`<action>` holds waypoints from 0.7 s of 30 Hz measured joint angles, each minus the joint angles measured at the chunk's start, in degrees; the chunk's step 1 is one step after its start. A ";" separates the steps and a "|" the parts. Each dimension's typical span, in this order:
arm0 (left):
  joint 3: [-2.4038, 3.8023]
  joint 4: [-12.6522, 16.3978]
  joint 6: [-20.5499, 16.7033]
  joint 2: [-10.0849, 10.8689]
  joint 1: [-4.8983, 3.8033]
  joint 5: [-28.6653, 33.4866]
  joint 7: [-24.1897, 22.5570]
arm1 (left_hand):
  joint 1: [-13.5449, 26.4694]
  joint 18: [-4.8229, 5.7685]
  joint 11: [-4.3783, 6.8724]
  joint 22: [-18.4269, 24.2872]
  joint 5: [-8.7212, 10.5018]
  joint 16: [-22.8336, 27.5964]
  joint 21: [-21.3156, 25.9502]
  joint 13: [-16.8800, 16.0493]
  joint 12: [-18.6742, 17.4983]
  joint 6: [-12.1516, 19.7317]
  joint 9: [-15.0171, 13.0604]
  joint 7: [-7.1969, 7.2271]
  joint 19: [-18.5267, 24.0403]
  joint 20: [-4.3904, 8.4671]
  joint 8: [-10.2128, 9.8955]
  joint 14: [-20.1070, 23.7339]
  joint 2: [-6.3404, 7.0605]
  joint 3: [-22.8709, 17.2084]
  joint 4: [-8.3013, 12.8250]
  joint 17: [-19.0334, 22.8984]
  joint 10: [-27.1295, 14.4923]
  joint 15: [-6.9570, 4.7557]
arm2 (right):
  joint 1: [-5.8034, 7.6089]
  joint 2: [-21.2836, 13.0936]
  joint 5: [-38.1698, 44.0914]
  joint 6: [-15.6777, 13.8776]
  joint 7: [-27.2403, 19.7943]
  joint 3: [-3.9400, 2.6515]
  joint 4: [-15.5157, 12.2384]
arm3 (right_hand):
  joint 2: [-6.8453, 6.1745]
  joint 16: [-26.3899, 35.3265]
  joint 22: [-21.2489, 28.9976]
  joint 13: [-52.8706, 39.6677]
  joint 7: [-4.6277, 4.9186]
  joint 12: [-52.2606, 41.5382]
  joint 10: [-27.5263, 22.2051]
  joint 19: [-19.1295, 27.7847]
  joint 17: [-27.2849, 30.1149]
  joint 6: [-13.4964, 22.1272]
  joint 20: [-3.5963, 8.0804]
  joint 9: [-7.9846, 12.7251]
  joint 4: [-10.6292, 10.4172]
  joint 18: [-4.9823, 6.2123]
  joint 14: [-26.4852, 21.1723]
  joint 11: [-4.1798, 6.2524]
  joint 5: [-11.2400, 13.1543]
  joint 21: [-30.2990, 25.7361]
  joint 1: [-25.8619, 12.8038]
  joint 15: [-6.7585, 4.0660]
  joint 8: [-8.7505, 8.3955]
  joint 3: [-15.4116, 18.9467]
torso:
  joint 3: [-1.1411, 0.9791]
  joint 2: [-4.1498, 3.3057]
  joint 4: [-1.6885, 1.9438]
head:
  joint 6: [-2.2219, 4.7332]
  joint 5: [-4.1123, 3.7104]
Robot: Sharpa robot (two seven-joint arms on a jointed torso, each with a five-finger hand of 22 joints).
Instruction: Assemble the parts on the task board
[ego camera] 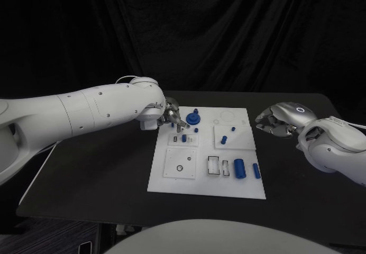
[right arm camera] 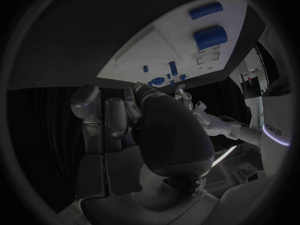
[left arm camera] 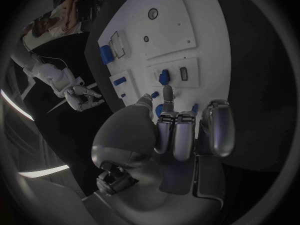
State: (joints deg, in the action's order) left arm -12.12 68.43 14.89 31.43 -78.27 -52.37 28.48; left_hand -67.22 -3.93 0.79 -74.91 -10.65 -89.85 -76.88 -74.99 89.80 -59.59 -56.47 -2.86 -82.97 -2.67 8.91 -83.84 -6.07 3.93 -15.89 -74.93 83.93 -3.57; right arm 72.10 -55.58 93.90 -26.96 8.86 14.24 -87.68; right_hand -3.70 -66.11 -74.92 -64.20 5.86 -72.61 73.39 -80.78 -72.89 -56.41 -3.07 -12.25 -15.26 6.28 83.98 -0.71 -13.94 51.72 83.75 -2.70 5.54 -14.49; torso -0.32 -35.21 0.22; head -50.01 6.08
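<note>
White task board (ego camera: 177, 180) lying flat in the middle of the black table (ego camera: 91, 180), long side running away from the robot. Scattered over it, blue parts: a round knobbed piece (ego camera: 193, 117) at the far left corner, a small peg (ego camera: 223, 139) on the right-hand inset tile, a thick cylinder (ego camera: 239, 168) and a slimmer one (ego camera: 256, 171) lying near the right edge.

Left hand (ego camera: 169, 119) poised over the far left corner, fingertips (left arm camera: 167, 92) just beside the knobbed piece and a small blue part; impossible to tell whether anything is pinched there. Right hand (ego camera: 276, 125) hovering off the board's right edge, fingers curled in, holding nothing.

Likely risks: fingertips brushing the neighbouring pieces and knocking them out of their seats; a loose cylinder rolling off the near edge if the board gets nudged; a small part slipping from a shallow pinch.

Matte black tabletop, dark curtain (ego camera: 229, 47) behind.
</note>
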 measured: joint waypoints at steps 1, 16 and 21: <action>0.00 -0.02 -0.08 0.00 0.02 -0.28 0.07 | 0.00 0.00 0.00 0.00 0.00 0.00 0.00 0.00 0.00 0.00 0.00 0.00 -0.04 0.04 0.00 0.00 0.00 0.01 -0.01 0.00 0.00 0.00 | 0.00 -0.02 0.00 -0.05 -0.08 0.00 -0.02 | 0.00 0.00 0.00 0.00 0.00 0.00 0.00 0.00 -0.02 0.00 0.00 0.00 0.00 0.00 0.00 0.00 0.00 0.00 0.00 0.00 0.00 0.00 | 0.00 0.00 0.00 | 0.00 0.07; 0.00 -1.20 -0.54 -1.08 0.22 -3.23 0.91 | 0.22 0.00 0.00 0.00 -0.29 0.00 -0.23 0.00 0.00 0.01 0.12 0.00 -0.20 0.21 0.00 0.00 -0.22 0.16 -0.16 0.01 0.00 0.00 | 0.00 0.02 0.00 -0.47 -1.20 0.00 0.06 | 0.00 -0.27 0.01 -0.13 0.00 -0.22 0.21 0.00 -0.14 0.00 0.00 -0.01 0.00 0.00 0.00 0.21 -0.23 0.43 0.00 0.00 0.00 0.00 | -0.03 -0.10 0.01 | 0.00 0.15; 0.00 -1.80 -0.48 -1.56 0.43 -3.55 1.00 | 0.22 -0.01 0.00 0.00 -0.41 0.00 -0.23 0.00 0.00 0.01 0.14 0.00 -0.20 0.21 0.00 -0.01 -0.22 0.16 -0.16 0.01 0.00 -0.02 | -0.01 0.00 0.00 -0.50 -1.37 0.00 0.04 | 0.01 -0.27 0.01 -0.13 0.00 -0.22 0.21 0.00 -0.13 0.00 0.00 -0.01 0.01 0.01 0.00 0.21 -0.23 0.43 0.00 0.00 0.00 0.00 | -0.04 -0.10 0.03 | 0.00 -0.08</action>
State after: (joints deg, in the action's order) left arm -12.13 66.63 14.41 29.86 -77.84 -55.91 29.47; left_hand -67.00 -3.94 0.79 -74.90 -11.06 -89.85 -77.11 -74.98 89.80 -59.58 -56.34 -2.86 -83.17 -2.46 8.92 -83.85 -6.29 4.09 -16.05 -74.92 83.93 -3.59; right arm 72.09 -55.58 93.90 -27.46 7.48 14.24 -87.64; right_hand -3.70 -66.38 -74.90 -64.33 5.86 -72.83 73.60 -80.78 -73.03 -56.42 -3.07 -12.26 -15.26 6.28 83.98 -0.50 -14.17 52.15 83.75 -2.70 5.54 -14.49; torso -0.36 -35.31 0.25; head -50.01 6.00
